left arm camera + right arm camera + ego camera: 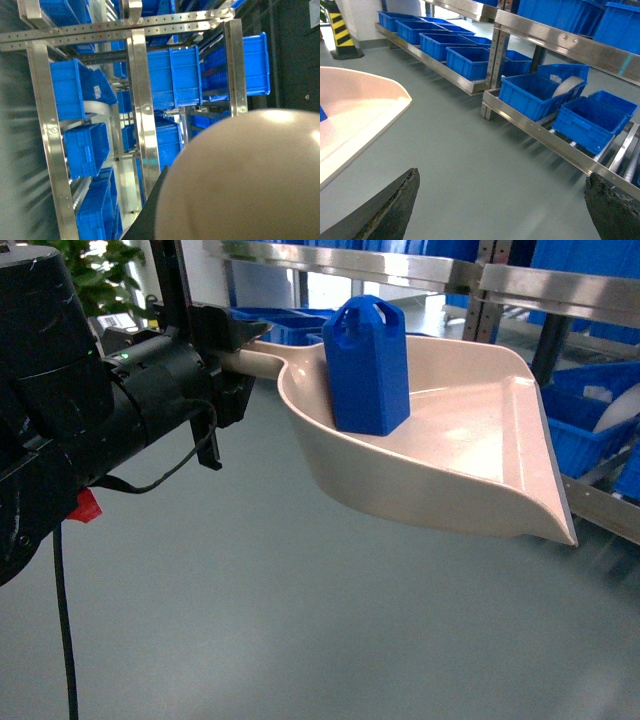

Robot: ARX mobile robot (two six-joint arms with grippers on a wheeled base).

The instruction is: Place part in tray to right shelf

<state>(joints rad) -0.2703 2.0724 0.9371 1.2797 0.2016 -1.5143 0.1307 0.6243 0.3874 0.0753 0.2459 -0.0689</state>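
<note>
Head view: small bright blue plastic part [367, 368] stands upright, long axis vertical, loop handle up, in the cream-beige dustpan-shaped tray [455, 445]. Left gripper [232, 360] clenched on tray handle; lip points right toward the steel roller shelf [600, 502]. Transfer pending. Right gripper [500, 207] released, empty.

parts [368, 365]: 1 | trays [470, 455]: 1 | blue crates [535, 94] in right wrist view: about nine

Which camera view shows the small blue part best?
The head view: the part stands upright in the tray, whole and unhidden. The right wrist view catches only a blue sliver at its left edge. The left wrist view shows none of it.
</note>
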